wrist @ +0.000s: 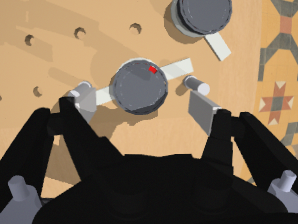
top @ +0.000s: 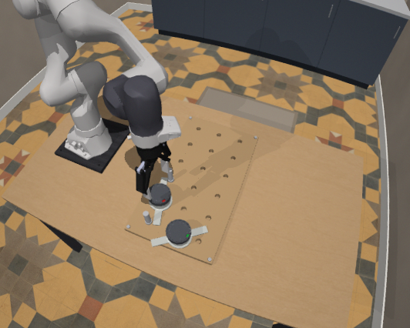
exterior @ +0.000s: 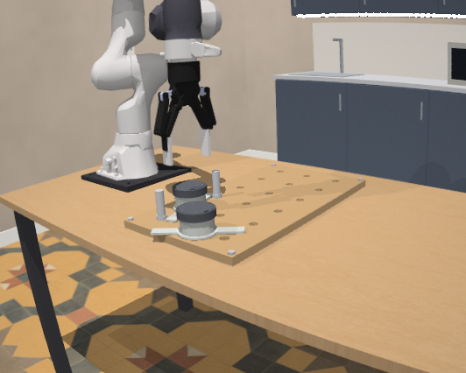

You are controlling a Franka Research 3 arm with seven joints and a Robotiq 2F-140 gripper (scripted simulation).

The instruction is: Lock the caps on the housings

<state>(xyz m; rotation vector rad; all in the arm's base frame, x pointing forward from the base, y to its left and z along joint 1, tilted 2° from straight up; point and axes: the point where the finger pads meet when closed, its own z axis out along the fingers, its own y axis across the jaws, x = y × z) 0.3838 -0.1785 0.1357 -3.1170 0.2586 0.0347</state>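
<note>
Toward the worktop's robot-side front corner, the red-marked cap sits below the open, empty gripper, which should centre before descending, closing and twisting clockwise.

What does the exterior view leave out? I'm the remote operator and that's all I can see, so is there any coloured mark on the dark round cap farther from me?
Observer: Yes, the top view shows a small red mark on that dark round cap.

Operator: And the nearer dark round cap?

Observer: That nearer cap has a small green mark, again in the top view.

Operator: Is the black two-finger gripper gripping the farther one?

Observer: No. In the wrist view, the gripper is open, its pads standing apart with nothing between them.
</note>
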